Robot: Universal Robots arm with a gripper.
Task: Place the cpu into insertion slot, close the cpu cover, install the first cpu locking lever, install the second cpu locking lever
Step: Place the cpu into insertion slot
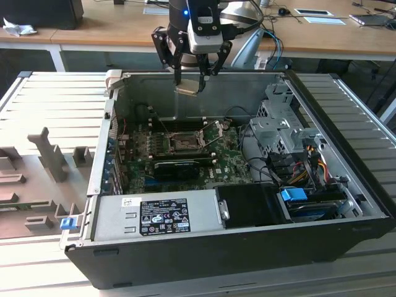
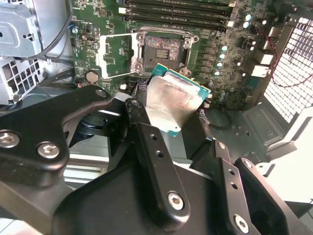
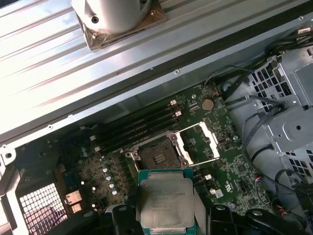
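Jaws wide, clamped on the cpu (image 1: 187, 90), silver top showing in both wrist views (image 2: 176, 100) (image 3: 165, 203). The cpu hangs well above the open computer case (image 1: 216, 260), near the case's far wall in the exterior view, well apart from the board. The insertion slot (image 1: 184, 143) (image 2: 161, 49) (image 3: 157, 156) sits bare on the green circuit board (image 1: 139, 148), nothing in it. The cpu cover (image 1: 216, 129) (image 2: 101, 58) (image 3: 213, 142) is flipped open, just beside the slot, on the exterior view's right. The case rests on the ribbed grey counter (image 1: 49, 99).
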